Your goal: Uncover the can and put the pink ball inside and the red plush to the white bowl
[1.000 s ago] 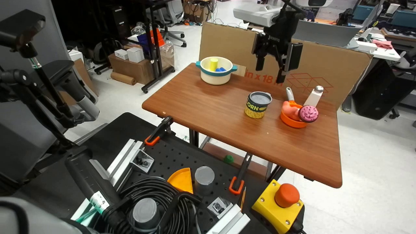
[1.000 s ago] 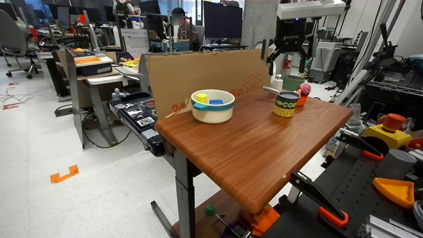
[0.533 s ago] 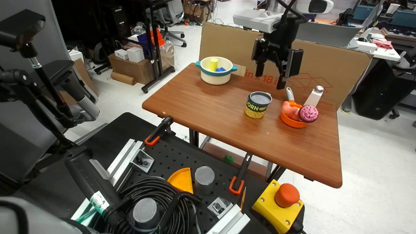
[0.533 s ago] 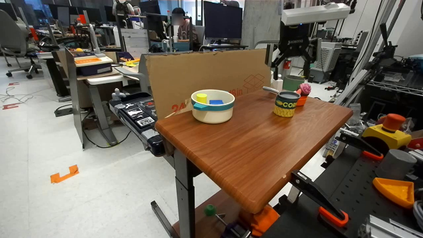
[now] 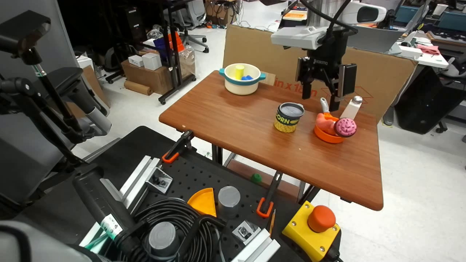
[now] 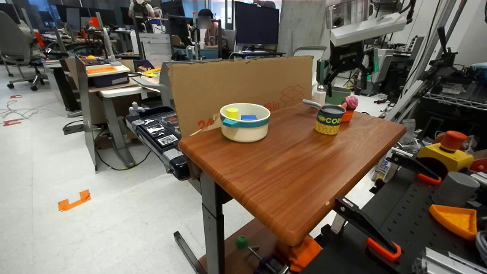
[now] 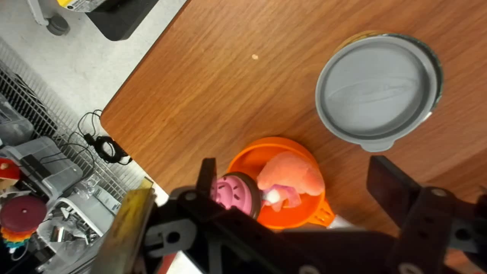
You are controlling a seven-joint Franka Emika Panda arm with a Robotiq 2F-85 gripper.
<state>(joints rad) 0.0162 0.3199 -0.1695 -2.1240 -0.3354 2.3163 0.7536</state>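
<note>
The corn can (image 5: 286,124) stands upright on the table with its grey lid (image 7: 376,89) on; it also shows in an exterior view (image 6: 328,123). The orange bowl (image 5: 327,138) beside it holds the salmon-red plush (image 7: 291,171); the pink ball (image 7: 234,193), dotted and dark-based, rests at its rim, also seen in both exterior views (image 5: 346,127) (image 6: 351,102). The white bowl (image 5: 242,88) with a teal band stands at the table's far end. My gripper (image 5: 320,100) is open and empty above the orange bowl, fingers (image 7: 388,182) pointing down. The plush is mostly hidden in an exterior view.
A slim white bottle (image 5: 351,110) stands behind the orange bowl, whose silver-grey handle (image 5: 324,104) sticks up. A cardboard wall (image 5: 262,51) lines the back edge. A yellow block (image 5: 239,71) and blue blocks (image 6: 249,117) sit in the white bowl.
My gripper has come lower and moved sideways, away from the white bowl and toward the orange bowl and white bottle. It stays open. The objects on the table have not moved.
</note>
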